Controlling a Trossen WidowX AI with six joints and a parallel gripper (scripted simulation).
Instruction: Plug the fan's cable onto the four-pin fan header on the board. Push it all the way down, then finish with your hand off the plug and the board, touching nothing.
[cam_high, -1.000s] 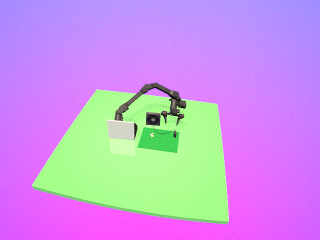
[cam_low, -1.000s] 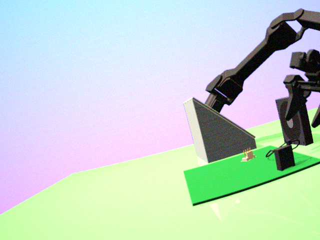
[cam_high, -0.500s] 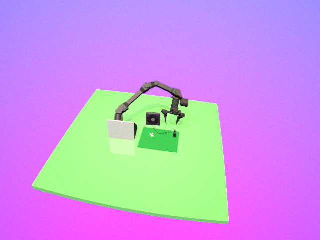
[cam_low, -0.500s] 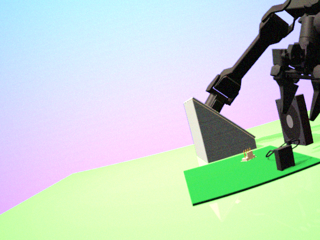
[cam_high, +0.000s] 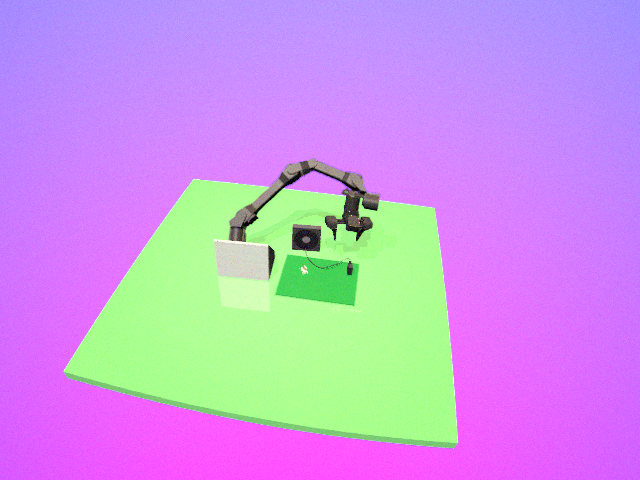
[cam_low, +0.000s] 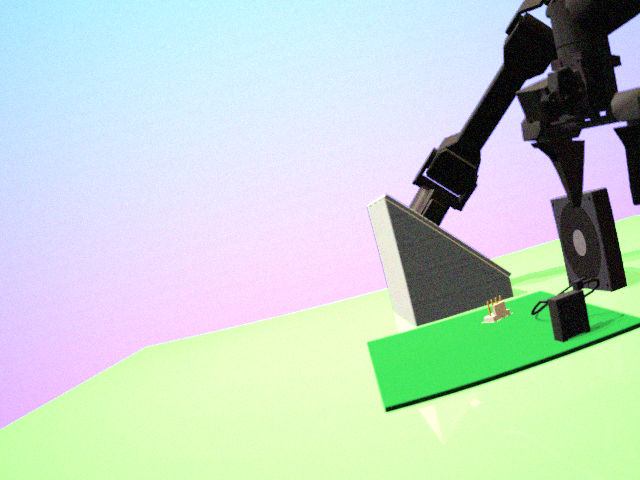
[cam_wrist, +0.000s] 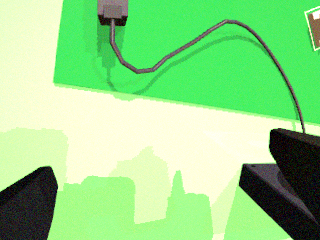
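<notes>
Well, we see the pale, slanted-sided block (cam_high: 241, 260) (cam_low: 449, 273) farthest left in the top view, at nine o'clock from the green board (cam_high: 320, 286) (cam_low: 439, 356) (cam_wrist: 175, 20). Next comes the header (cam_high: 303, 269) (cam_low: 497, 311) (cam_wrist: 315, 32) (its pins are bare), with the fan (cam_high: 306, 238) (cam_low: 580, 242) (cam_wrist: 257, 187) at twelve o'clock from it. Our gripper (cam_high: 345, 239) (cam_low: 605, 204) (cam_wrist: 164, 158) hangs wide open, holding nothing, beyond the board's one o'clock edge. At three o'clock from the header, we find the black plug (cam_high: 349, 268) (cam_low: 569, 315) (cam_wrist: 112, 10) upright over the board, unplugged.
</notes>
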